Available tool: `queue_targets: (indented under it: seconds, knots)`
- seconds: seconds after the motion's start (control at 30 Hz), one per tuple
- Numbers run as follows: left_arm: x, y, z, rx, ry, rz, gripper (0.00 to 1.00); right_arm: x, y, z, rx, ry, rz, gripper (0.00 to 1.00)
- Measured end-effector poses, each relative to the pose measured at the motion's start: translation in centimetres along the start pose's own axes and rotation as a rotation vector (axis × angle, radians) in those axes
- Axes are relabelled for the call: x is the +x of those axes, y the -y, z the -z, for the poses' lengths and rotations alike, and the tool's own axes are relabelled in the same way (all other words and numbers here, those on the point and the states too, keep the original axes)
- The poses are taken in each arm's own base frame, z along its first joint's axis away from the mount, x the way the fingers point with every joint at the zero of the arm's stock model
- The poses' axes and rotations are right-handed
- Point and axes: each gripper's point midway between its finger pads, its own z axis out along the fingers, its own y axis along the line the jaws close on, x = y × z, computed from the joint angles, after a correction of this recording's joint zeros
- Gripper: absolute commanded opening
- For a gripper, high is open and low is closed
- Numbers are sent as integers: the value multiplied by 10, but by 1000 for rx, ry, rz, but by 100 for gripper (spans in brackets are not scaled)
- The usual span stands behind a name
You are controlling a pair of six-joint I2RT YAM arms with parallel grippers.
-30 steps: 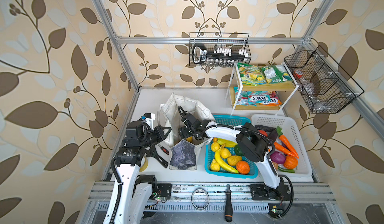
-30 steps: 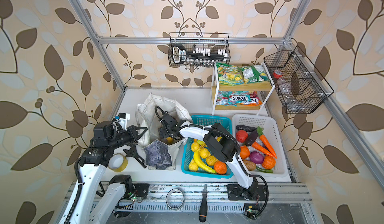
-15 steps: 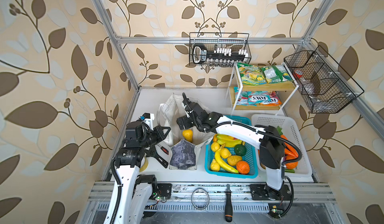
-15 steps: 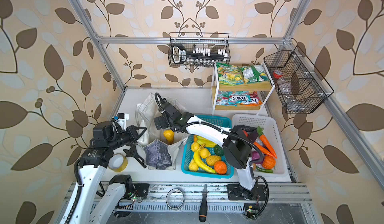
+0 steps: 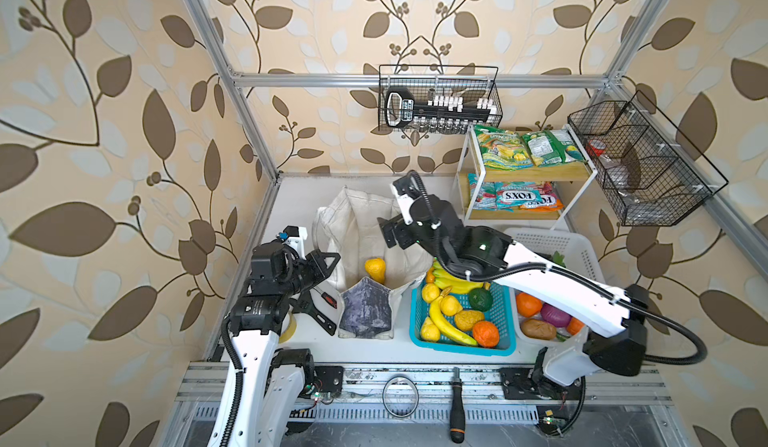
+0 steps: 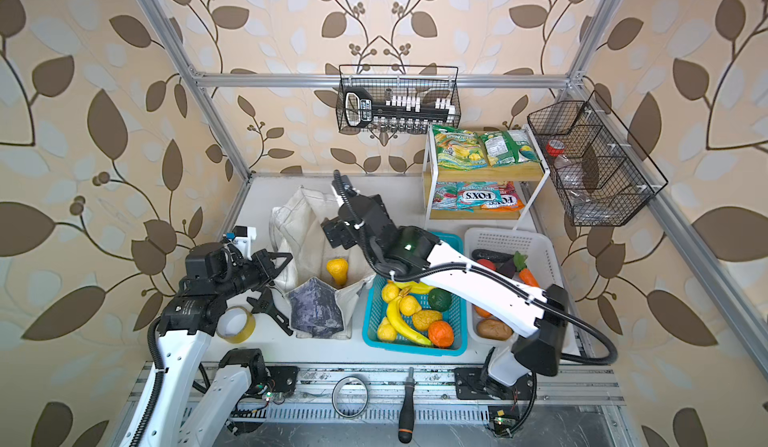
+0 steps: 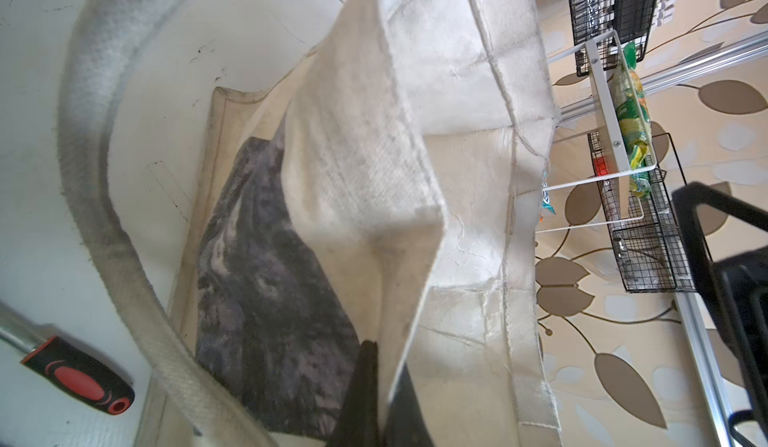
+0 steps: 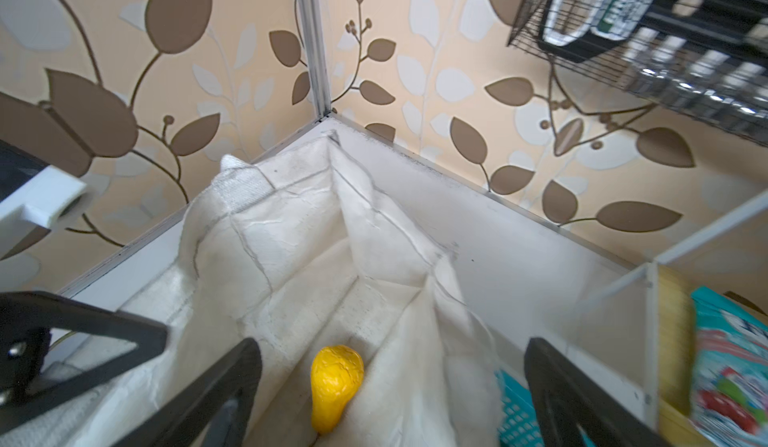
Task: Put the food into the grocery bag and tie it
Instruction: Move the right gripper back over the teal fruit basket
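Since a second ago your right tool point(image 5: 387, 233) has lifted out of the grocery bag point(image 5: 357, 224), leaving a yellow toy fruit point(image 5: 375, 269) inside, near centre in both top views. Your left tool point(image 5: 332, 264) sits at the bag's left rim. Left wrist view: its closed jaws pinch the bag's cloth edge, bottom centre. Right wrist view: fingers point(image 8: 235, 382) spread wide, empty, above the fruit.

White tabletop point(image 5: 303, 200) with grocery bag point(image 5: 357, 233), teal basket point(image 5: 461, 347), white basket point(image 5: 548, 237), two-tier rack point(image 5: 532, 173) and tape roll point(image 6: 246, 333) directly on it
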Motion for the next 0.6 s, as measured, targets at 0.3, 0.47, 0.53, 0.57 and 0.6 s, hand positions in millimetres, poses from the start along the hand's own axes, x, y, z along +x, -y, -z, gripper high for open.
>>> queue_targets:
  seconds: [0.3, 0.47, 0.53, 0.57, 0.6]
  knots:
    - [-1, -4, 0, -6, 28, 15, 0, 33, 108, 75, 58, 68, -226, 98]
    - [-2, -2, 1, 5, 40, 24, 0, 110, 135, 68, 87, -67, -268, 100]
    - [-3, -1, 2, 6, 47, 18, 0, 148, 144, 58, 97, -152, -300, 100]
    - [-2, -1, 2, 5, 46, 17, 0, 165, 147, 53, 103, -194, -312, 100]
    - [-2, -2, 3, 4, 46, 15, 0, 182, 148, 49, 106, -238, -319, 100]
